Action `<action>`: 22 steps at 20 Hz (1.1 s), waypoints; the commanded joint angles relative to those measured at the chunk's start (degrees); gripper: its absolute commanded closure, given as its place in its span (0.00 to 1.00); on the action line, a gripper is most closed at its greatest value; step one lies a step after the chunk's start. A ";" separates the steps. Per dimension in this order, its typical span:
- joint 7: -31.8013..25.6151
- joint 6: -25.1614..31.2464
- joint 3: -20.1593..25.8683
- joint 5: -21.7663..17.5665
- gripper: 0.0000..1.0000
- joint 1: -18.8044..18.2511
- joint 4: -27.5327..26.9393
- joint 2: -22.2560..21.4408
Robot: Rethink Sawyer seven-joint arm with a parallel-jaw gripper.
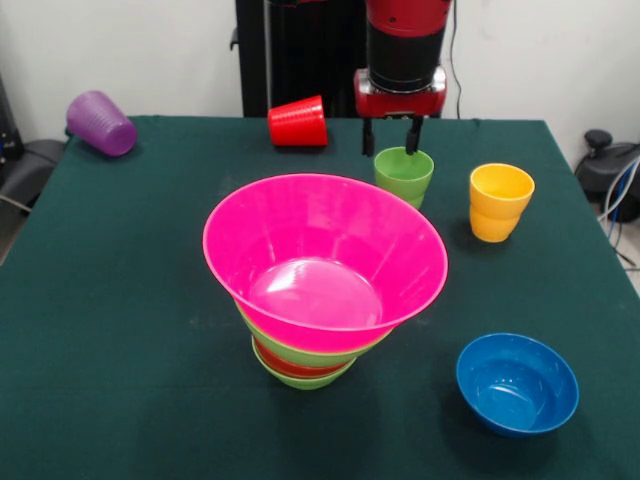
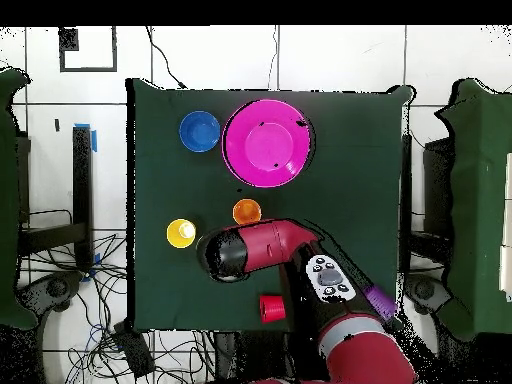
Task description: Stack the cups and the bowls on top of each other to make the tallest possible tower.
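The tower stands at the table's middle: a huge pink bowl (image 1: 325,255) (image 2: 267,140) sits on a large green bowl (image 1: 312,353), a red-orange bowl (image 1: 288,368) and a small green bowl (image 1: 305,381). My gripper (image 1: 391,137) is open and empty, just above and behind the upright light green cup (image 1: 404,175); the arm hides that cup in the overhead view. The yellow cup (image 1: 500,200) (image 2: 181,233) stands upright beside it. The red cup (image 1: 298,122) (image 2: 272,307) and the purple cup (image 1: 100,123) (image 2: 379,298) lie on their sides. The orange cup (image 2: 247,211) shows only overhead. The blue bowl (image 1: 517,383) (image 2: 199,131) stands alone.
The dark green table (image 1: 120,330) ends just behind the red and purple cups, where the black pedestal (image 1: 300,50) rises. The arm (image 2: 260,248) stretches over the table's robot side.
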 commanded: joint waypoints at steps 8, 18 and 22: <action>-1.06 -2.94 1.27 -4.76 0.00 0.37 -3.56 2.48; 0.14 -5.49 -0.21 -6.77 0.00 0.82 -3.68 5.12; 1.39 -7.44 -1.32 -8.12 0.00 1.40 -4.30 7.21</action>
